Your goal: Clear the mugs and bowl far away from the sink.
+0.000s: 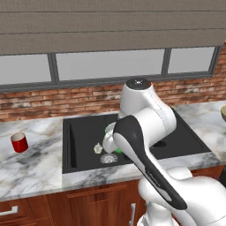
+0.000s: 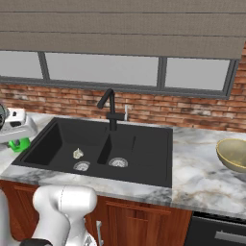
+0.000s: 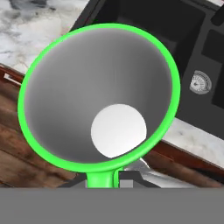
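The hand [image 3: 104, 181] is clenched on the green mug [image 3: 100, 94], which sits directly before it.

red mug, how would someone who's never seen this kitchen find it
Start at the black two-basin sink under the window, then follow the marble counter out to its left. The red mug stands there alone and upright, well clear of the basin: small, glossy red, pale inside.

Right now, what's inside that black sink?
In the sink's left basin lies a small pale object beside a steel drain; the right basin has another drain. The near wall hides some floor.
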